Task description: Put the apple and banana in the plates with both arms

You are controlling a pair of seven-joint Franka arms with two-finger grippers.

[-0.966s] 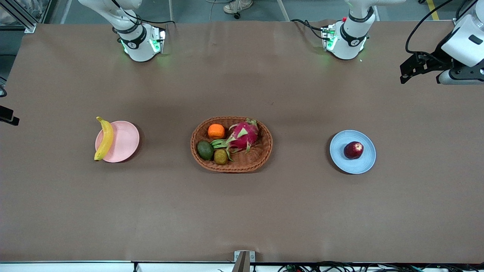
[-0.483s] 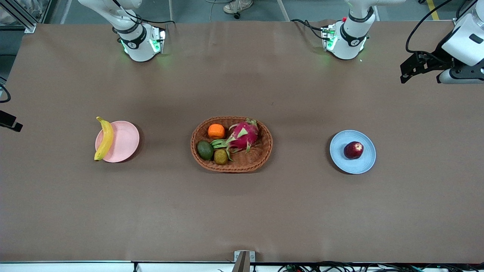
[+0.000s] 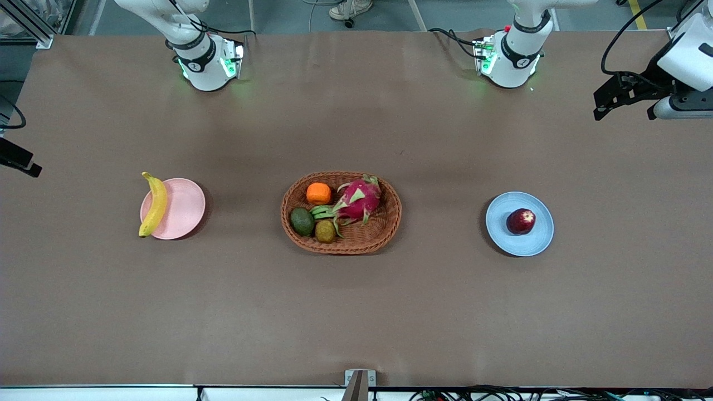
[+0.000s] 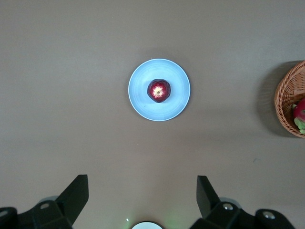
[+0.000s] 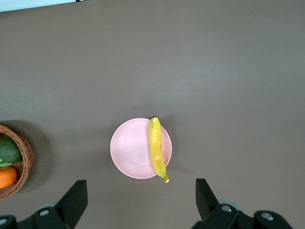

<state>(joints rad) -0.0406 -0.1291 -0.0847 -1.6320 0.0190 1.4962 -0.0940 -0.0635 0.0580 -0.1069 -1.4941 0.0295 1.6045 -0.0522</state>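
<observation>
Judging from where the fruit lies, both placements look done, so I only need a clean retreat. Below my left gripper (image 4: pixel 140 202), spread wide and empty, the apple (image 4: pixel 159 90) sits mid blue plate (image 4: pixel 142 102). Below my right gripper (image 5: pixel 140 202), equally wide and empty, the banana (image 5: pixel 157 149) overhangs the pink plate (image 5: pixel 128 150); I'd lift straight, avoiding the wicker basket (image 3: pixel 384 223).

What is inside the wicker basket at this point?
The wicker basket holds a pink dragon fruit, an orange, a dark green avocado and a small brownish fruit, perhaps a kiwi. Anything under the dragon fruit is covered.
</observation>
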